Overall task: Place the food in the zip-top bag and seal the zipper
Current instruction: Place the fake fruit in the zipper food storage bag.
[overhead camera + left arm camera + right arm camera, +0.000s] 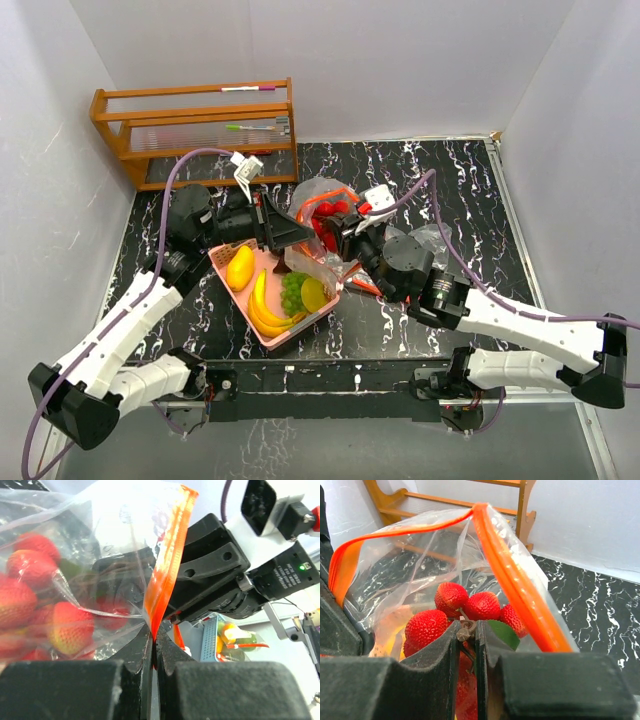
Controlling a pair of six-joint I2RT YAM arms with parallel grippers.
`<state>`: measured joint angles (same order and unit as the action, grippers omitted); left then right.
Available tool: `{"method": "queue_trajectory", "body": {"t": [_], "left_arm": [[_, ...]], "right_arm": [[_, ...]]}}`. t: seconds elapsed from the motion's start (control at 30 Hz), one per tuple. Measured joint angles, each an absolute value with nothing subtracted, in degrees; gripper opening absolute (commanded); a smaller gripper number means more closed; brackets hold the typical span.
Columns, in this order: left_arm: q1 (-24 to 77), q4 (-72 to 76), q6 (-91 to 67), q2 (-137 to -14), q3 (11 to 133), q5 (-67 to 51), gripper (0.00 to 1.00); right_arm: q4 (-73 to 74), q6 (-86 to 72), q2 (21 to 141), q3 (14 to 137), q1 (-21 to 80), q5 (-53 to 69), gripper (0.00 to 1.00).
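Left gripper [154,639]: jaws fully closed, pinching the orange zipper strip [167,565] of the zip-top bag [100,540] at its lower end; the strip rises from between the fingers and the clear film spreads to the left of it. Right gripper [466,636]: jaws closed to a narrow gap on a small brown stem [465,629] belonging to the strawberry cluster [452,597]. In the right wrist view the cluster hangs just ahead of the fingertips, within the open mouth of the bag, with the orange rim arching above and to both sides and a green leaf [502,632] against the right finger. In the left wrist view further strawberries show through the film on the left side. In the top view both grippers meet over the middle of the black marbled table [480,200], with the bag between and behind them. Remaining food sits in the pink basket [270,262], which lies just in front of the grippers: the mango [240,267] at its left end, the banana bunch [265,312] along the near side, the green pieces [292,290] to the right of the bananas. A wooden rack [195,125] stands at the far left of the table, well apart from the bag
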<state>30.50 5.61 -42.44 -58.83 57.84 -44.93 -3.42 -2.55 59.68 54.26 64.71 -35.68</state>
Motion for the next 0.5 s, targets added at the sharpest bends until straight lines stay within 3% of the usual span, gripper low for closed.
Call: {"method": "queue_trajectory", "body": {"t": [0.13, 0.27, 0.5], "left_arm": [[30.55, 12.47, -46.92, -59.24, 55.68, -47.00, 0.00], [30.55, 15.29, -49.32, -61.30, 53.52, -47.40, 0.00], [30.37, 16.82, -50.17, -66.94, 53.30, -48.16, 0.00]], "right_arm": [[-3.62, -4.16, 60.51, 54.33, 64.60, -35.07, 0.41], [-1.32, -5.52, 63.35, 56.23, 64.60, -35.24, 0.60], [5.50, -4.58, 63.37, 59.02, 63.53, -38.02, 0.69]]}}
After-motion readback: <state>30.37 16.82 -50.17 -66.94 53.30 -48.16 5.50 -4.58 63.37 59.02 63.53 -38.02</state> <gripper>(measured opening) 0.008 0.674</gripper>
